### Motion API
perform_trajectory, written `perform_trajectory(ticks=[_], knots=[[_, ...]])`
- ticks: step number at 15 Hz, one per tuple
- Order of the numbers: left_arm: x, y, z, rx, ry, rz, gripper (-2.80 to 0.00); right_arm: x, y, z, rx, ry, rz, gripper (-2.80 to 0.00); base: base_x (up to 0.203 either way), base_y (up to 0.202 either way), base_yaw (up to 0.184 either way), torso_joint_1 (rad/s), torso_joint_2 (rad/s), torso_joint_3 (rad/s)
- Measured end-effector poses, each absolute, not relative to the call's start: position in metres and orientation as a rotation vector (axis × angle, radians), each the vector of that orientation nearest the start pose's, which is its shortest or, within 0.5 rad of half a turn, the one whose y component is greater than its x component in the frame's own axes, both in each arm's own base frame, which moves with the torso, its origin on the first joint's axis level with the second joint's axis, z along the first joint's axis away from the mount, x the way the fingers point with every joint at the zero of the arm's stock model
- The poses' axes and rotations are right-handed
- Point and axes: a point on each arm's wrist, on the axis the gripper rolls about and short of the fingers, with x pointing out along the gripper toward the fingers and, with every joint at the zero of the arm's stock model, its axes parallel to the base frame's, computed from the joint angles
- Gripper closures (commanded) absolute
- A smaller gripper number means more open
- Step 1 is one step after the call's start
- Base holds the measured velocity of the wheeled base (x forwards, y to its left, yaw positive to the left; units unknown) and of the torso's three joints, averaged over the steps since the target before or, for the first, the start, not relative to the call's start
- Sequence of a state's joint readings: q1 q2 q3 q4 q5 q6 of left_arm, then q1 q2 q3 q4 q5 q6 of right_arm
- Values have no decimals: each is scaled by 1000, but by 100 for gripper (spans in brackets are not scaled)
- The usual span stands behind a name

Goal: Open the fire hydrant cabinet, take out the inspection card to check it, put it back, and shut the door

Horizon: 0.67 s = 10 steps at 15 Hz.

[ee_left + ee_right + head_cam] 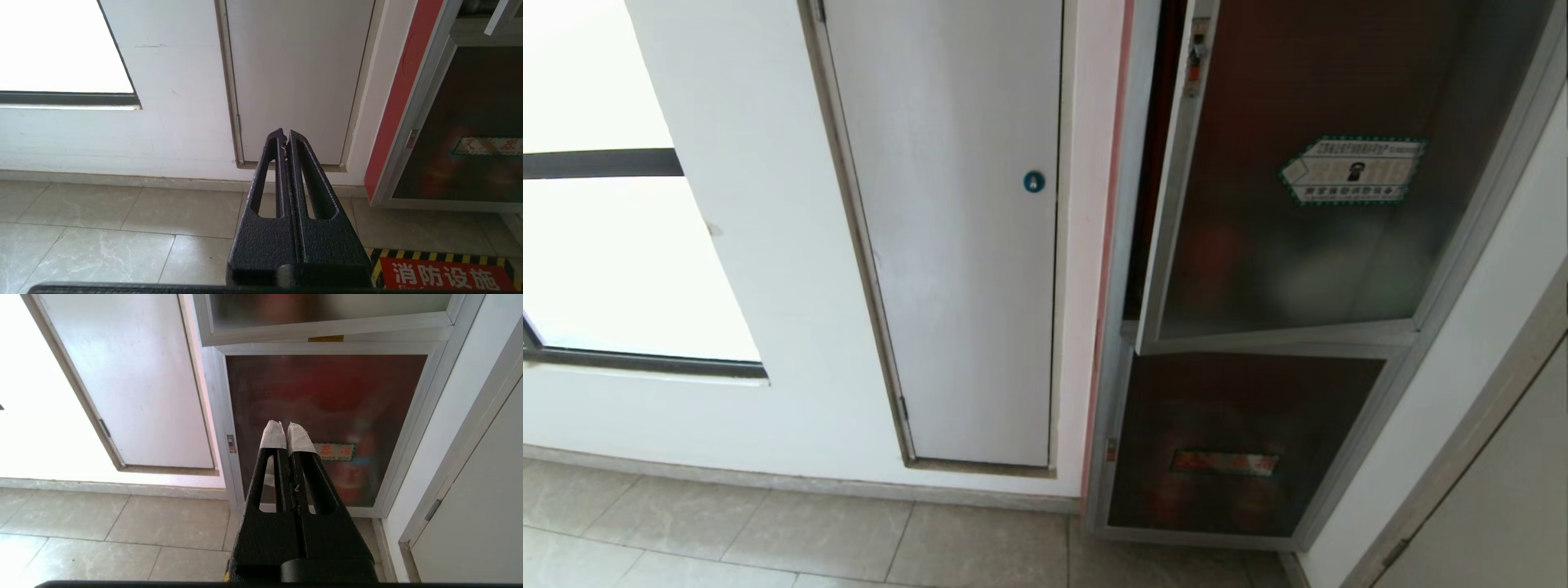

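Observation:
The fire hydrant cabinet stands in the wall on the right, framed in aluminium. Its door, a dark tinted pane with a green-bordered sticker and a small red latch, hangs slightly ajar, leaving a dark gap at its left edge. The inspection card is hidden. Neither arm appears in the head view. My right gripper, its tips wrapped in white, is shut and empty, low down in front of the cabinet's lower pane. My left gripper is shut and empty, pointing at the foot of the white door.
A plain white panel door with a round blue lock is left of the cabinet. Further left is a bright window. A grey door flanks the cabinet on the right. A red floor sign lies on the tiles.

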State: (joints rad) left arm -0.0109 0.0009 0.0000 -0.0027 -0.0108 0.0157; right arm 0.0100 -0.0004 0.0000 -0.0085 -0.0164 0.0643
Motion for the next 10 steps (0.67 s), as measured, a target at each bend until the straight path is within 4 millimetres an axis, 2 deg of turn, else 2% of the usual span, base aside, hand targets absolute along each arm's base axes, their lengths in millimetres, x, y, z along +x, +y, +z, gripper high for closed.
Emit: perform_trajectory(ticks=[10], knots=[[-23, 0, 76, 15, -2, -21, 0, -23, -1, 77, 64, -11, -7, 0, 0, 0, 0, 0, 0, 0]])
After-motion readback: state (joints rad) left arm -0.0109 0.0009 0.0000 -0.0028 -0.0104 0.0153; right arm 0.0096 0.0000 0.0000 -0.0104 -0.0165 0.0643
